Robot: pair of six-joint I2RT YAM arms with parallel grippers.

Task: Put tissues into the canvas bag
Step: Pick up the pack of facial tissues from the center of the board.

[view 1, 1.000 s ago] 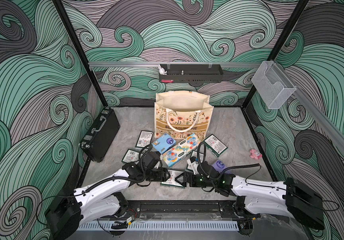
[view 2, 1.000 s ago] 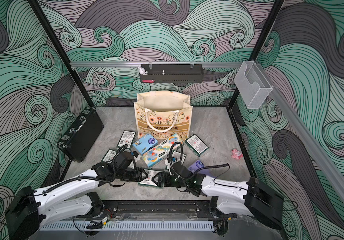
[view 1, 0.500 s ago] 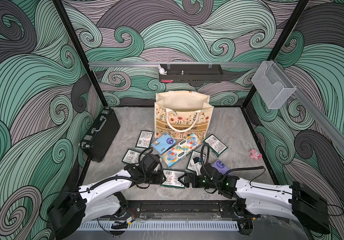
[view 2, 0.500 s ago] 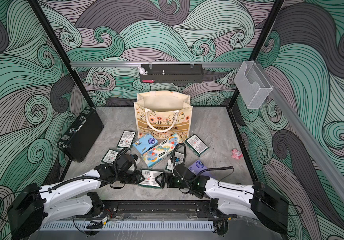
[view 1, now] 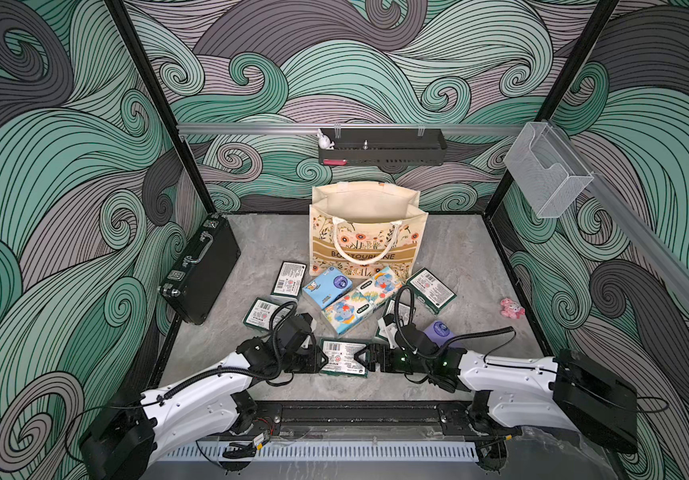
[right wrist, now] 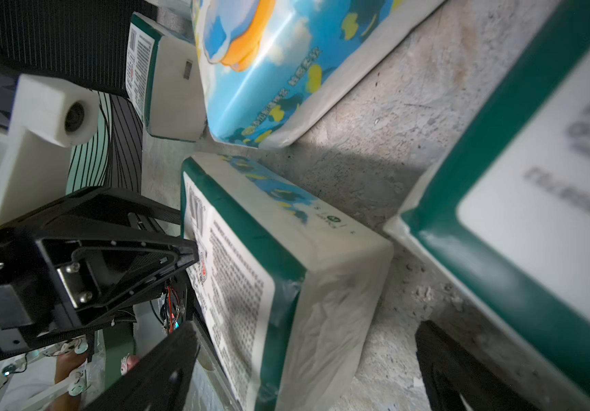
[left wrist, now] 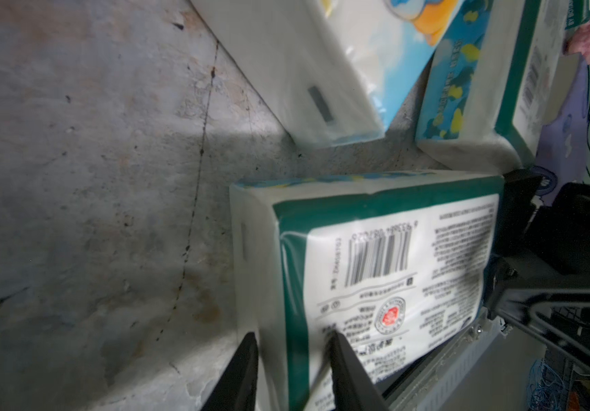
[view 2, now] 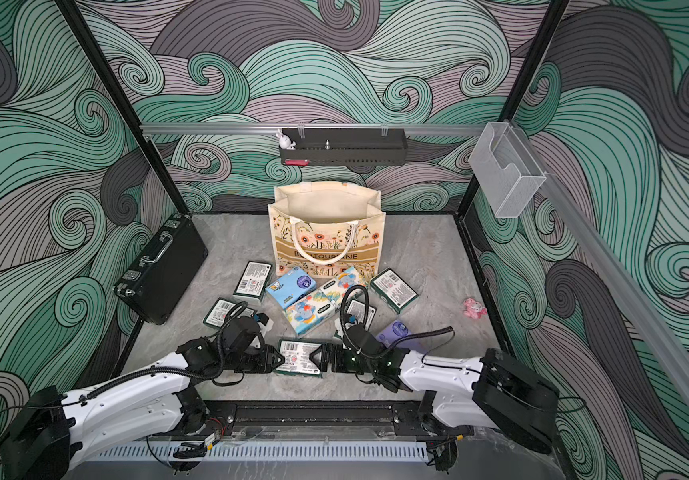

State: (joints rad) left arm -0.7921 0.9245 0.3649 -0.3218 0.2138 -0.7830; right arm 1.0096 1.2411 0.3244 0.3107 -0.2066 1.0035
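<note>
1. Nearest the base: green-and-white pack (view 1: pixel 342 362), barcode label up, end wrap crinkled. Pinched at one end by left gripper (left wrist: pixel 291 336), one finger on the label, one on the opposite face.
2. At the other end: right gripper (right wrist: pixel 309 331), jaws spread wide astride the pack, nothing gripped.
3. Just beyond: purple pack (view 1: pixel 440 330), elephant packs (view 1: pixel 359 305), blue pack (view 1: pixel 327 287) and further green packs (view 1: pixel 432 289), flat on the floor.
4. Farthest, rear centre: bag (view 1: pixel 369 232), upright, mouth open, cream with orange flowers.
</note>
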